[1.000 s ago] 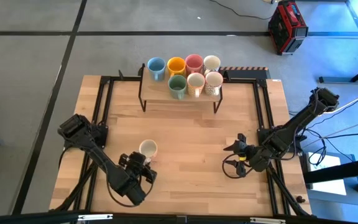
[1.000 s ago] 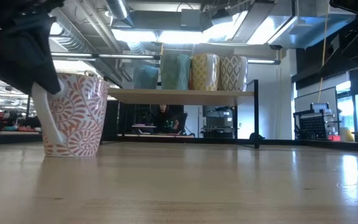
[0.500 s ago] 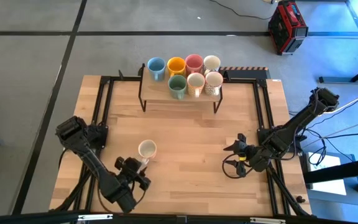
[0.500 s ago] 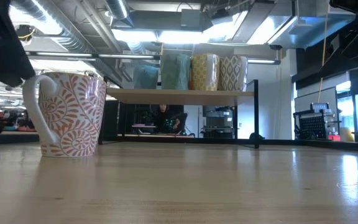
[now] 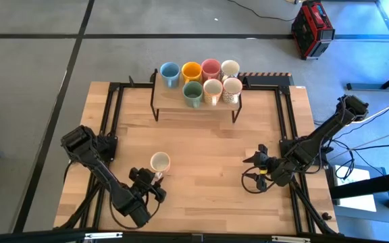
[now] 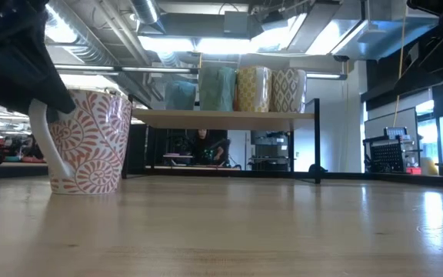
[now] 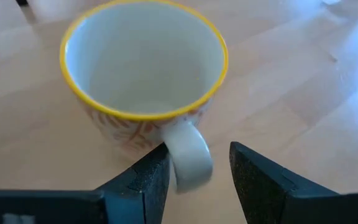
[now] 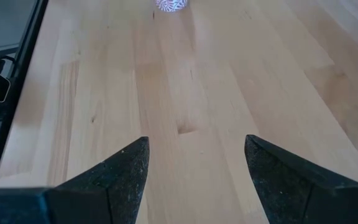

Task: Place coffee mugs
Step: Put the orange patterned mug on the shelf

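- A patterned mug with a yellow rim stands upright on the worktop, front left, well apart from the shelf where seven other mugs already sit.
- The left gripper is at the mug's handle; its fingers stand apart either side of it, gripping nothing yet.
- Whether a pad already touches the handle is hard to tell.
- To do this well: centre the handle between the fingers, close squarely, and lift straight so the mug does not tip.
- The right gripper waits at the right side with fingers partly spread and empty.
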Controlling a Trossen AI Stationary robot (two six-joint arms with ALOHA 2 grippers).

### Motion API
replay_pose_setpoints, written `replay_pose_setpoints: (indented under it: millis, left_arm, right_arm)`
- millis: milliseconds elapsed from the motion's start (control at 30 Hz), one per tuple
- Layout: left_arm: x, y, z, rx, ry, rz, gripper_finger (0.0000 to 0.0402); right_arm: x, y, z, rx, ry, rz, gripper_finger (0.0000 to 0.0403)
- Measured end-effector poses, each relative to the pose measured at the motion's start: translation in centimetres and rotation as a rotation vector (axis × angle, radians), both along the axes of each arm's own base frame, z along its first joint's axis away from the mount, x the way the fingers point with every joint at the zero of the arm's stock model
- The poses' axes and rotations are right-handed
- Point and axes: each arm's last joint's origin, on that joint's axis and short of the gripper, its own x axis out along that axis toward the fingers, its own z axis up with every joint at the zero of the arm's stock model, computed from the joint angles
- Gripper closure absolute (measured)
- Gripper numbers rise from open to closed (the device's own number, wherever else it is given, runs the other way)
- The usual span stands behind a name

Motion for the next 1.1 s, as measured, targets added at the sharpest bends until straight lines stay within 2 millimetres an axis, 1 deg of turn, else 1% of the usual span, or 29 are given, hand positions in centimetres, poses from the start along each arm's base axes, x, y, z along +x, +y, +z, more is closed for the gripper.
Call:
replay_pose_setpoints:
  millis: [200, 300, 367, 567, 967, 1100]
  left_arm:
    - [0.3, 0.9, -0.5, 0.035, 0.017, 0.012, 0.0242]
    - [0.4, 1.3, -0.6, 0.04, 0.025, 0.024, 0.0252]
    - [0.5, 1.4, -0.6, 0.049, 0.038, 0.016, 0.0267]
    - [0.5, 1.3, -0.7, 0.052, 0.07, -0.003, 0.0339]
    - [0.5, 1.3, -0.6, 0.059, 0.083, -0.015, 0.034]
    - [0.6, 1.2, 0.1, 0.038, 0.085, -0.02, 0.034]
  right_arm:
    - [0.0, 0.0, 0.0, 0.004, 0.004, 0.005, 0.0149]
    - [0.0, 0.0, 0.0, 0.006, 0.005, 0.007, 0.0149]
    - [0.0, 0.0, 0.0, 0.006, 0.005, 0.007, 0.0149]
    - [0.0, 0.0, 0.0, 0.006, 0.004, 0.006, 0.0149]
    - [0.0, 0.0, 0.0, 0.005, 0.003, 0.005, 0.0149]
    - [0.0, 0.0, 0.0, 0.005, 0.003, 0.005, 0.0149]
